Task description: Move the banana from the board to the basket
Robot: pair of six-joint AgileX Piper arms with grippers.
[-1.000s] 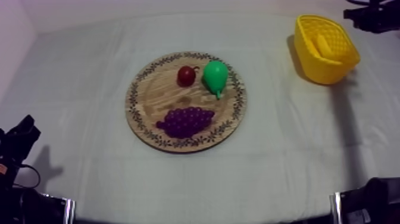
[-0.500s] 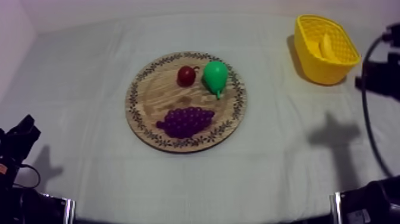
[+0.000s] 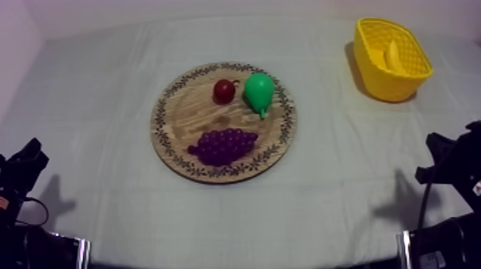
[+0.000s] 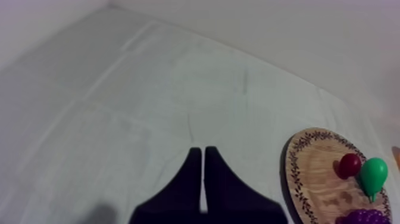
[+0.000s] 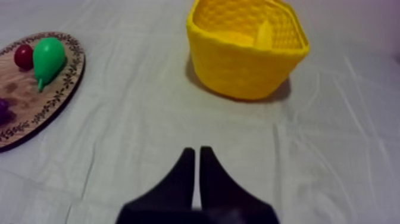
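Top view: high over the table (image 3: 100, 93), tilted down, distant, taking a wide sweep. Left wrist view: low behind the left gripper (image 4: 199, 150), facing bare cloth, the board (image 4: 315, 173) at the right edge. Right wrist view: low behind the right gripper (image 5: 197, 150), facing the basket (image 5: 238, 71), nearer. Board shared by all three views.

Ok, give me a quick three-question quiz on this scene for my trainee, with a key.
1. Where does the yellow toy banana lie?
2. How many toy fruits sit on the round wooden board? A) two B) three C) four
3. True or false: the left gripper and the right gripper are both shut on nothing.

Key
1. In the yellow basket.
2. B: the green pear, the small red fruit and the bunch of purple grapes.
3. True.
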